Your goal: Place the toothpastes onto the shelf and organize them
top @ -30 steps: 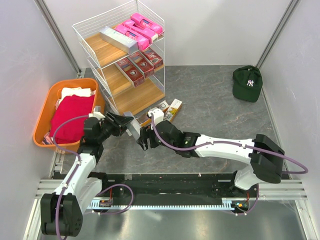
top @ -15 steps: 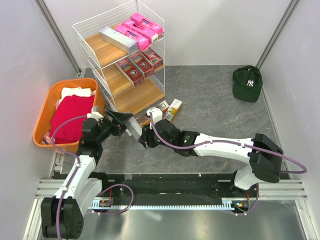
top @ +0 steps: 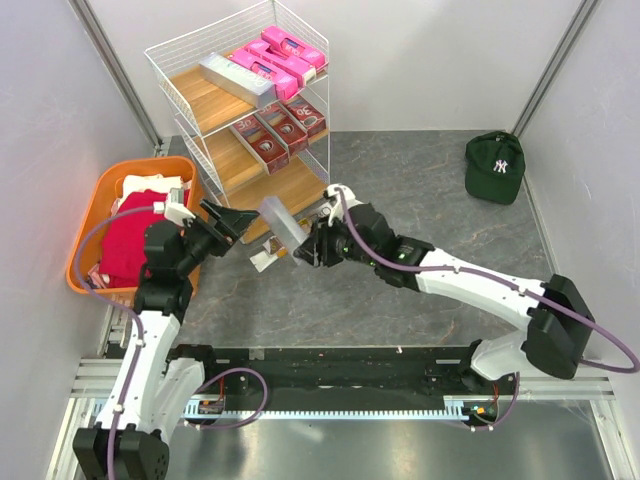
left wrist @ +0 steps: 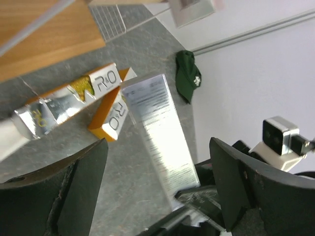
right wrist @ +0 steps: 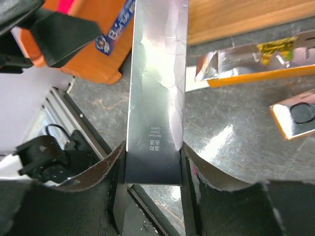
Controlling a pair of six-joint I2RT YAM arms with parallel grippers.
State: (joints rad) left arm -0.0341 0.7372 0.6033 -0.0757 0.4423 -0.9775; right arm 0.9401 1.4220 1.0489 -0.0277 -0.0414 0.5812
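Your right gripper [right wrist: 155,164] clamps only one end of the silver toothpaste [right wrist: 157,73], in the air before the shelf [top: 285,195]; your left gripper [top: 225,218] stands open, so it may swing and slip

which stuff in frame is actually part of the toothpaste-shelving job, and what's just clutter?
Job:
- shelf
- pink boxes, shelved silver box and dark red boxes, already on it
- held silver box, right gripper jaws shut on it
- gold-white boxes on the table

Lying about:
- orange basket with red and white cloths
- green cap
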